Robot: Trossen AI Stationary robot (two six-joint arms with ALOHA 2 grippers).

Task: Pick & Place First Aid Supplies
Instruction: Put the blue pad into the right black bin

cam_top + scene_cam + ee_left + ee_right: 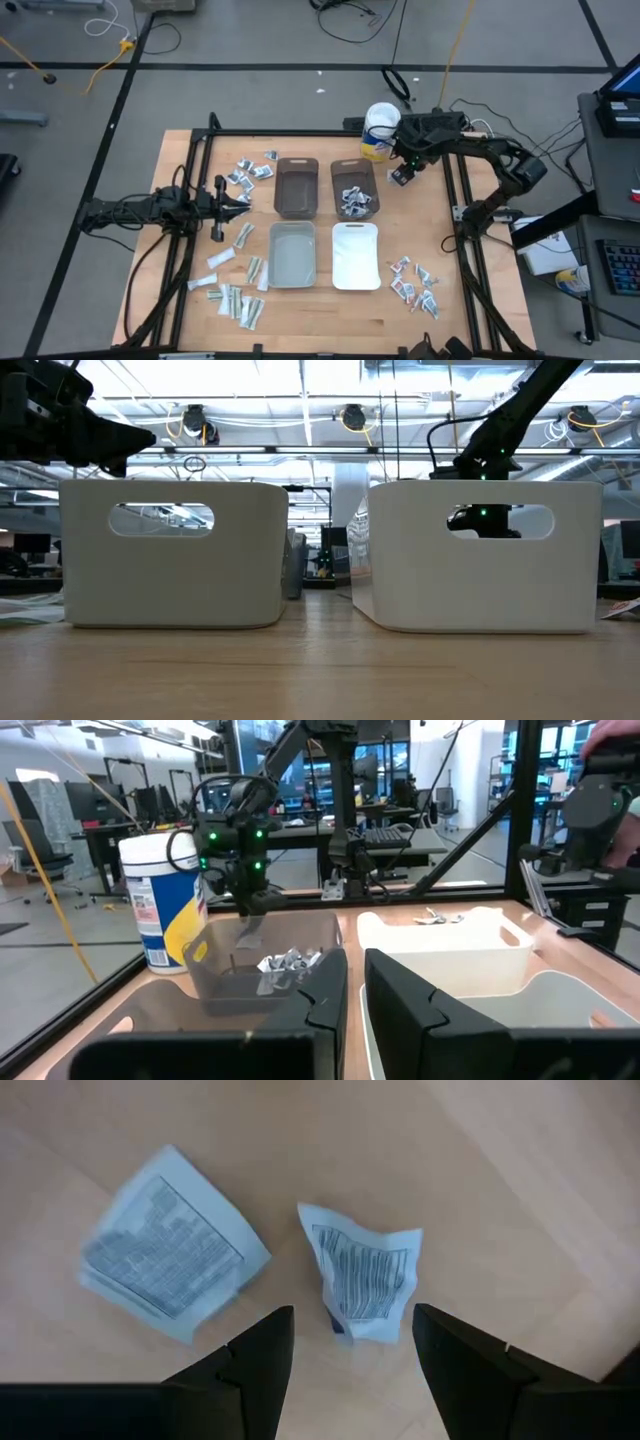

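Observation:
The first aid supplies are small white and silver packets lying in heaps on the wooden table, at the far left (250,172), near left (235,298) and near right (415,285). More fill the right brown bin (354,200). My right gripper (400,177) hangs open, pointing down, just right of that bin. In the right wrist view its fingers (350,1325) stand on either side of a crumpled barcode packet (365,1285) lying on the wood, without touching it. A flatter packet (170,1260) lies beside it. My left gripper (235,200) waits shut and level at the table's left.
A second brown bin (296,187), a grey bin (292,255) and a white bin (355,255) stand mid-table. A white round tub with a yellow label (380,130) stands at the far edge, close to my right arm. Black frame rails run along both sides.

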